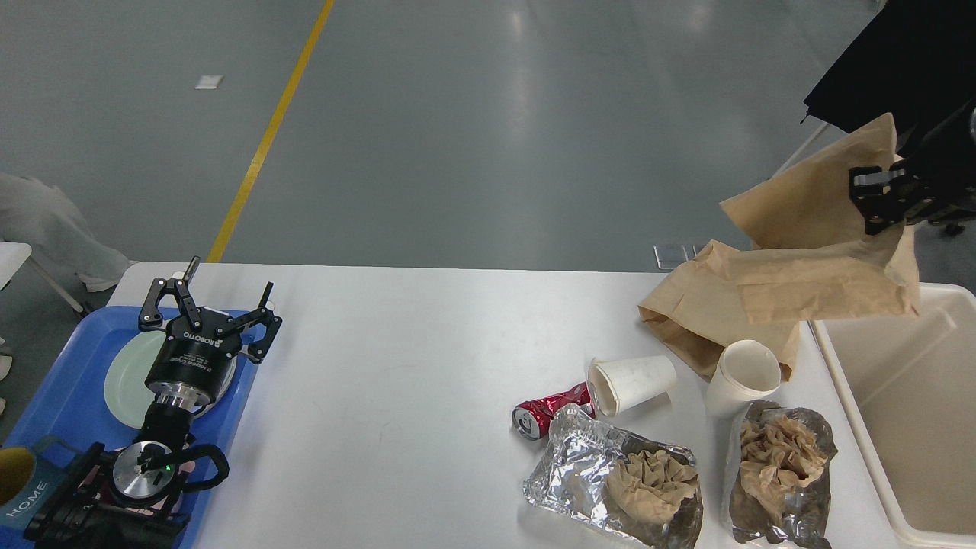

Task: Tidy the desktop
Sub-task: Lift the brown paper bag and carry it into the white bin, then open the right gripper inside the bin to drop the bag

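The white desktop [396, 343] fills the lower half of the head view. My right gripper [875, 202] is raised at the right edge, shut on a brown paper bag [808, 259] that hangs in the air over the desktop's right end and the near corner of the cream bin [907, 412]. A second brown bag [686, 324] lies flat on the desktop below it. My left gripper [226, 284] is open, pointing away, above the blue tray [61, 381], with nothing between its fingers.
At the right front lie a tipped white paper cup [633, 381], an upright paper cup [743, 377], a crushed red can [545, 412] and two foil sheets [579, 457] [816, 435] holding crumpled brown paper. The tray carries a pale green plate [126, 374] and a mug [19, 480].
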